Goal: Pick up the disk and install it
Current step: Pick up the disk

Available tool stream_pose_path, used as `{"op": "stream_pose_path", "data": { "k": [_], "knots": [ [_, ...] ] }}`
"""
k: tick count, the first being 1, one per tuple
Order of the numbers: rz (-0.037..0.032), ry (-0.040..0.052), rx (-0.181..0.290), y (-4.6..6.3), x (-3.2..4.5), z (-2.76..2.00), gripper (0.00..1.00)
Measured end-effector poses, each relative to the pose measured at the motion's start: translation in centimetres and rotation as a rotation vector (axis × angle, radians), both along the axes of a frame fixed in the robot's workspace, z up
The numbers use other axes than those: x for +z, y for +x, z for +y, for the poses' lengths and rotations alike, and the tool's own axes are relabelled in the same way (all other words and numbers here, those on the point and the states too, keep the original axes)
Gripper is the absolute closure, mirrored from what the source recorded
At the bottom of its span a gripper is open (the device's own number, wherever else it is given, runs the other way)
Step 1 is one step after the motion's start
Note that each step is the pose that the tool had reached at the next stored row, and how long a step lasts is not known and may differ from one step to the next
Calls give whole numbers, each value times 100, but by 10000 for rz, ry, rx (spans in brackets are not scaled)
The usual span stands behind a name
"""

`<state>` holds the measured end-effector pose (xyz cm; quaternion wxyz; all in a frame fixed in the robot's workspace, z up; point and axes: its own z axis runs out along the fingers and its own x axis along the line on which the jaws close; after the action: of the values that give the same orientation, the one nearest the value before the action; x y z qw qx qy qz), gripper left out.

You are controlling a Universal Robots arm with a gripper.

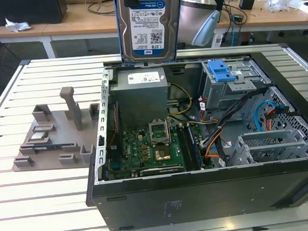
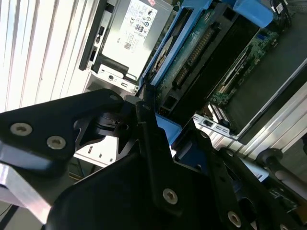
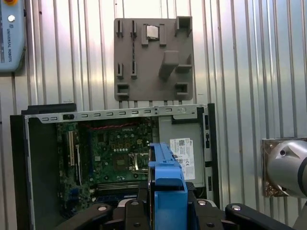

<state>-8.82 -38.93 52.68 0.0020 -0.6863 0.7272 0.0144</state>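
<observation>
The disk (image 1: 148, 27) is a silver-and-black hard drive with a white and blue label and blue side rails. It hangs upright above the rear edge of the open computer case (image 1: 201, 196). In both wrist views it appears edge-on, as a blue rail (image 3: 165, 167) and a blue rail with the board side beside it (image 2: 175, 43). My gripper (image 3: 168, 203) is shut on the disk, its black fingers (image 2: 146, 112) clamping the disk's upper end. Below the disk sit the grey power supply box (image 1: 141, 95) and the motherboard (image 1: 150, 147).
A blue latch on a grey metal cage (image 1: 222, 72) stands in the case toward the exterior view's right, with cables and an empty drive bay (image 1: 273, 145) near it. A grey fixture plate (image 1: 55, 132) lies on the slatted table (image 1: 44, 206) to the exterior view's left.
</observation>
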Motion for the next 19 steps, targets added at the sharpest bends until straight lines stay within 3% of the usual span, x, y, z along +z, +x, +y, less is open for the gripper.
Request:
{"op": "stream_pose_path", "data": {
  "k": [4,8,19],
  "knots": [
    [0,0,0,6,-2,-123,63],
    [0,0,0,17,-4,-216,63],
    [0,0,0,66,-12,-388,63]
  ]
}}
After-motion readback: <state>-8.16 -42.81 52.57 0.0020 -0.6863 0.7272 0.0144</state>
